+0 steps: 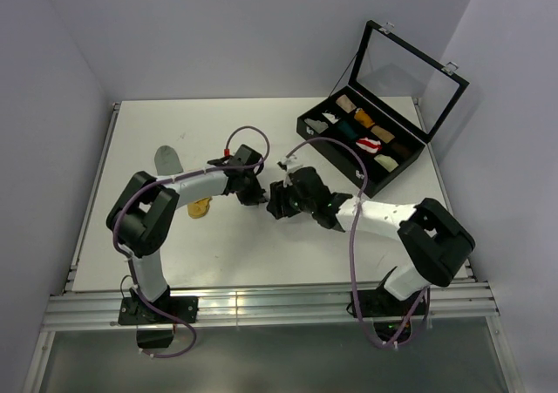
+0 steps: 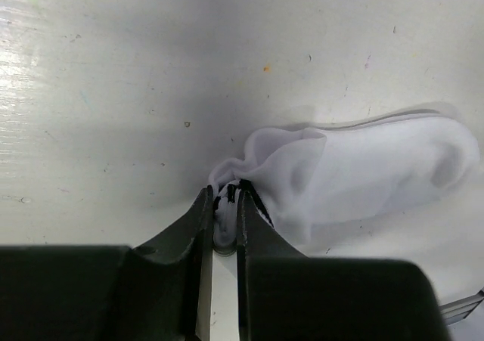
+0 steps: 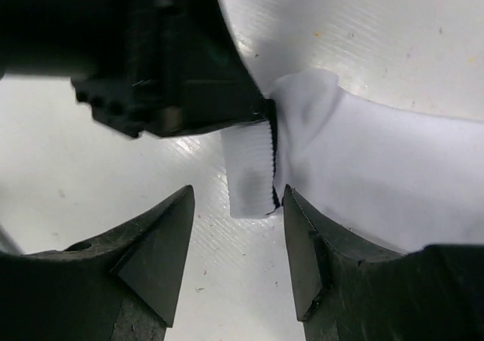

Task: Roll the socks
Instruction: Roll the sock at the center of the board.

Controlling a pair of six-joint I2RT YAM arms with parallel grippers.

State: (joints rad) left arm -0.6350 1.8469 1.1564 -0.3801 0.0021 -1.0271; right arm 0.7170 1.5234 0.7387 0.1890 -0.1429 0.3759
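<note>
The long white fabric sock [image 2: 370,171], with thin black lines at its cuff, lies flat on the white tabletop [image 1: 218,123] between the two arms, near the middle. The left gripper [image 2: 225,214] is nearly closed, its two black fingers pinching the bunched edge of the cuff. Fabric gathers into folds just beyond the fingertips, and the foot stretches away to the right in the left wrist view.

The right gripper [image 3: 234,258] is partly open and holds nothing. A ribbed strip of the cuff hangs in front of the gap between its fingers, and one finger lies close beside the body of the sock. Whether that finger touches the fabric cannot be told.

On the left side of the tabletop lies the short grey fabric sock [image 1: 167,158]. The short mustard-yellow fabric sock [image 1: 200,208] shows partly under the left arm. At the far right stands the black compartmented case [image 1: 397,173] with its glass lid [image 1: 405,75] raised and small coloured fabric rolls [image 1: 366,118] inside
</note>
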